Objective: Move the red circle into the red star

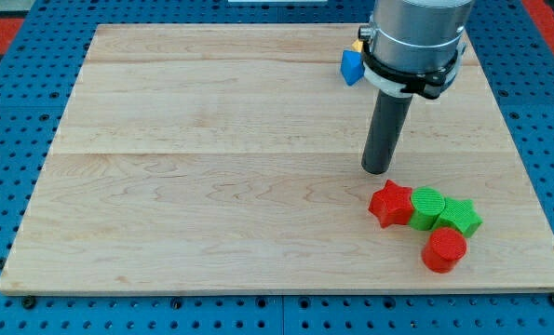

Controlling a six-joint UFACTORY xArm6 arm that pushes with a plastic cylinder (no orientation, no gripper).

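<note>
The red circle (443, 249) lies near the board's bottom right corner. The red star (391, 204) lies up and to its left. A green round block (427, 207) and a green star (459, 217) sit between them, touching in a tight cluster. My tip (378, 170) rests on the board just above and slightly left of the red star, with a small gap to it. The tip is well apart from the red circle.
A blue block (352, 66) and a bit of a yellow block (359, 43) sit at the view's top, partly hidden behind the arm's grey body (416, 37). The wooden board (211, 167) lies on a blue pegboard; its right edge is close to the cluster.
</note>
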